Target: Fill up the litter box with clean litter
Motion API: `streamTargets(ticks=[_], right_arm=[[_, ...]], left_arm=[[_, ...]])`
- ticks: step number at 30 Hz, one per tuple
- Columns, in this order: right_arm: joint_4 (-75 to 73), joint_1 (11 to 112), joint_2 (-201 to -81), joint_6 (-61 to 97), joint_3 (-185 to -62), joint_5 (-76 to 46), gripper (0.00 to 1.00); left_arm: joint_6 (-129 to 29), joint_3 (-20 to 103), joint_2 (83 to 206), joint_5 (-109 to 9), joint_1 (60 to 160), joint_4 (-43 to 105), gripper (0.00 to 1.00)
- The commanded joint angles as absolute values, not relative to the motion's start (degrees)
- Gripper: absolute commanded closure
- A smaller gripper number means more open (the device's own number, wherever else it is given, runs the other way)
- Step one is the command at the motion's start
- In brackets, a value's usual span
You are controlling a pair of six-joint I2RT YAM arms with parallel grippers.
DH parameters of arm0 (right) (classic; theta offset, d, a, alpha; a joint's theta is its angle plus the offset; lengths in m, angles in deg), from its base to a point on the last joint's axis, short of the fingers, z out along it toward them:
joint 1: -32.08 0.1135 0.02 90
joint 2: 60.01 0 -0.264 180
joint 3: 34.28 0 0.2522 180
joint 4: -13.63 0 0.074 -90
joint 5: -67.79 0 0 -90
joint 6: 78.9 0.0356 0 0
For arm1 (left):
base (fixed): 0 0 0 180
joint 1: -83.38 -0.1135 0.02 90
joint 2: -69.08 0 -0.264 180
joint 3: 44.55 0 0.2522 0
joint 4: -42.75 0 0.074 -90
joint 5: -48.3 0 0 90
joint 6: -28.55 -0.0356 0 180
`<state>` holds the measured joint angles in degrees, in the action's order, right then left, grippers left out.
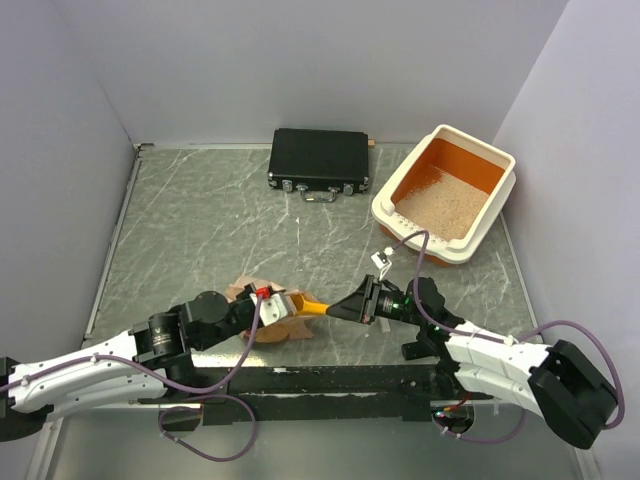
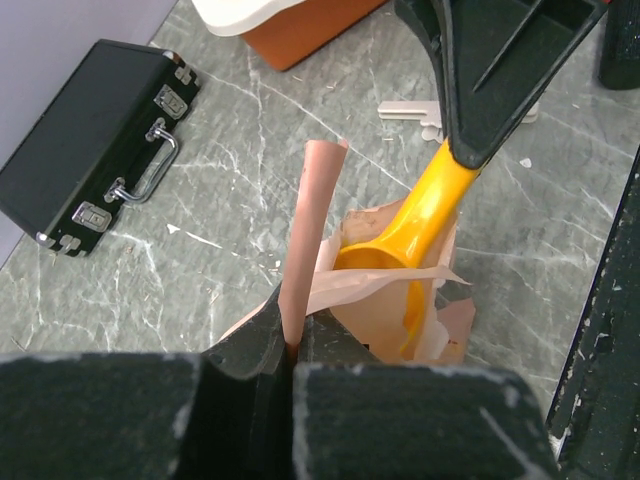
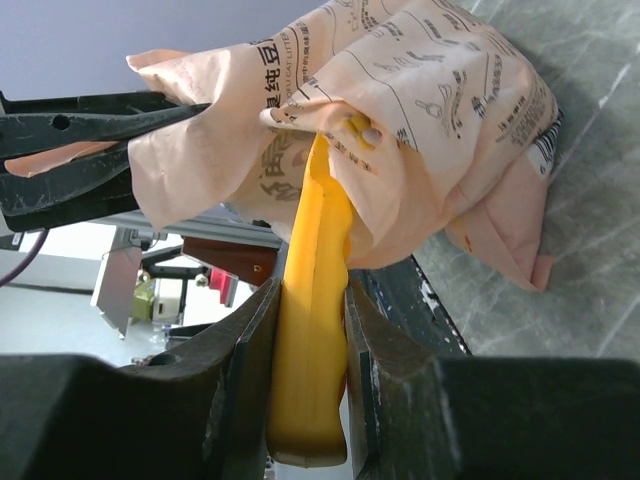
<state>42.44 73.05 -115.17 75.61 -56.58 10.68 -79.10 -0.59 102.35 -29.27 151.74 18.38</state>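
Cream-rimmed litter box [image 1: 452, 253] sits far right, clean litter [image 1: 440, 205] covering part of its floor. The paper bag [image 3: 440, 110], its edge pinched in the left gripper [image 2: 290, 345], may tear or slip. The yellow scoop [image 3: 310, 330], its handle clamped in the right gripper [image 3: 310, 295], could spill in transit.

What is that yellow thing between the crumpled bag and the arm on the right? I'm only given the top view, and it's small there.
Observer: A plastic scoop. The left wrist view shows its bowl tucked inside the open mouth of the paper bag.
Operator: Is anything actually gripping it?
Observer: Yes. In the right wrist view, the right hand is closed on the scoop's handle, with one finger on each side.
Operator: And the other arm?
Observer: In its own camera, the left hand is shut on an upright strip of the bag's edge.
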Motion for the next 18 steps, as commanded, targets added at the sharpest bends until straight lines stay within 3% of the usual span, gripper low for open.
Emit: streamTargets(ticks=[1,18], right_arm=[[42.9,72.6,-109.8,76.1,-55.4,8.0,1.00],[14.1,72.4,-82.4,76.2,-55.0,2.1,1.00]], left_arm=[[-76.0,-1.6,103.3,-31.2,153.7,22.0,0.99],[-76.0,-2.2,102.6,-27.7,153.9,23.2,0.99]])
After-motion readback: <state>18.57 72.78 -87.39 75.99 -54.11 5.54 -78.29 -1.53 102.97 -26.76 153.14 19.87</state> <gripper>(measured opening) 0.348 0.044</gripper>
